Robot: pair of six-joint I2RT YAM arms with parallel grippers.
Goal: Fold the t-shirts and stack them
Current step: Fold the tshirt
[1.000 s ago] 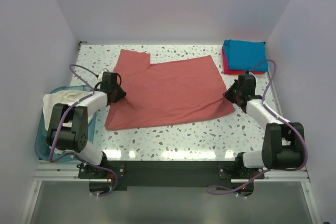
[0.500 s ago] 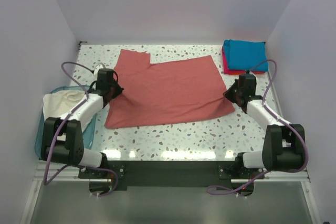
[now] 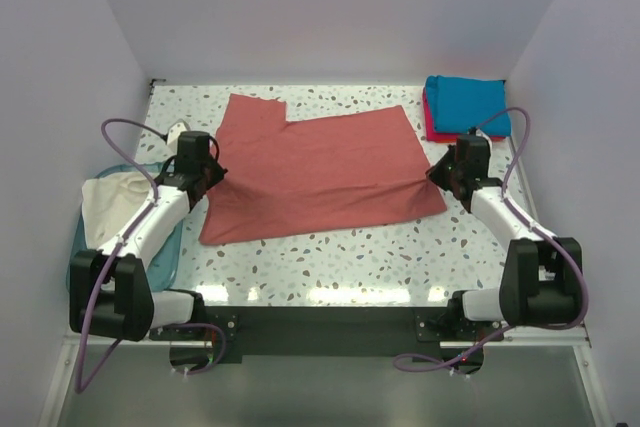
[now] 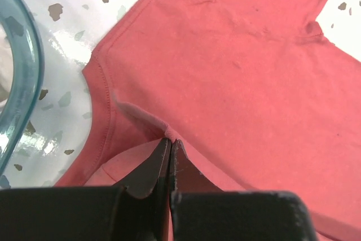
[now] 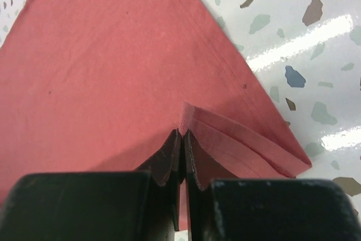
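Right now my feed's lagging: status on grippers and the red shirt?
Left gripper shut on brick-red shirt, left edge. Right gripper shut on its right edge. Nothing blocking.

Four t-shirts (image 3: 320,172), one light-blue bin (image 3: 172,244), two arms (image 3: 150,227).

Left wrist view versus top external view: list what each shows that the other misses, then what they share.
Only the left wrist view shows the left hand shut on a raised pinch of the brick-red shirt beside its stitched hem. Only the top external view shows the right hand at the shirt's opposite edge and the teal-blue shirt folded on the pinkish-red shirt in the far right corner. Both show the left hand, the brick-red shirt, the light-blue bin and the speckled table.
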